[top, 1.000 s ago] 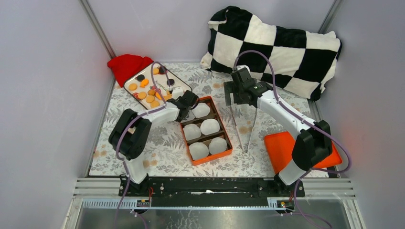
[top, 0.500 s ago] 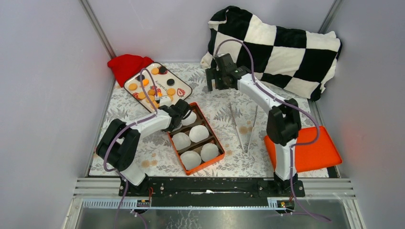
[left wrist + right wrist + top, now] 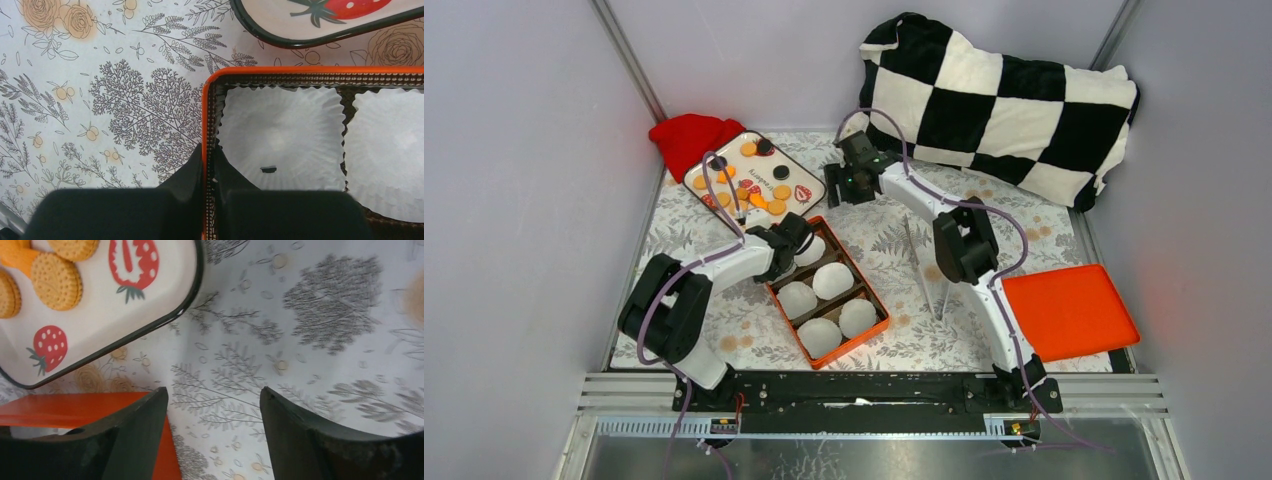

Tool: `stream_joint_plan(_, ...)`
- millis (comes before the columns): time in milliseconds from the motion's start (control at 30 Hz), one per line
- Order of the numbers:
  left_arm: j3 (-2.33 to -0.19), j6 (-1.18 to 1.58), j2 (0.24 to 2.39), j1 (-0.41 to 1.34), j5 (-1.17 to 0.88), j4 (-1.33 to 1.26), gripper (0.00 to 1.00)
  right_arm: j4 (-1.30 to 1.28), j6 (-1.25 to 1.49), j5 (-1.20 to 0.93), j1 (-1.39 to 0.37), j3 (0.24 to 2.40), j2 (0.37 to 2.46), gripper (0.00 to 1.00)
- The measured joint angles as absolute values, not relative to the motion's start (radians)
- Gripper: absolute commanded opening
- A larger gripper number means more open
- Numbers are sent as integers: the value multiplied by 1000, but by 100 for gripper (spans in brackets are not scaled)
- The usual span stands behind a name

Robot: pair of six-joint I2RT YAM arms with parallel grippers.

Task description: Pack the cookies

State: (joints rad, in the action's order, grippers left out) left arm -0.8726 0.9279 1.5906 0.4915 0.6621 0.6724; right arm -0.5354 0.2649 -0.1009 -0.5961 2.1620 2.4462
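Right arm (image 3: 912, 192) closer to cookies (image 3: 781, 192)

You have a counter (image 3: 754, 330) covered in a pale cloth printed with leaves and flowers, with plain grey-white walls (image 3: 514, 200) on three sides. A checked pillow (image 3: 1014, 100) fills the far right corner and a red cloth (image 3: 686, 135) the far left. A metal rail (image 3: 874, 392) runs along the near edge.
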Motion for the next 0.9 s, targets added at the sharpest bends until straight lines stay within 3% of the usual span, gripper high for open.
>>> stream_joint_plan(100, -871, 925, 1588, 491, 659, 669, 8, -524, 278, -139, -614, 2170, 2476, 87)
stream_joint_plan(300, -857, 906, 1563, 488, 626, 649, 10, -497, 305, -192, -632, 2259, 2544, 86)
stream_joint_plan(533, -846, 873, 1513, 500, 535, 635, 17, -437, 359, -203, -632, 2300, 2596, 77)
stream_joint_plan(700, -844, 841, 1458, 519, 480, 638, 26, -404, 406, -204, -631, 2399, 2671, 52)
stream_joint_plan(800, -844, 828, 1416, 523, 466, 644, 28, -392, 437, -203, -628, 2407, 2684, 39)
stream_joint_plan(900, -844, 819, 1388, 524, 460, 646, 28, -388, 467, -202, -620, 2407, 2691, 20)
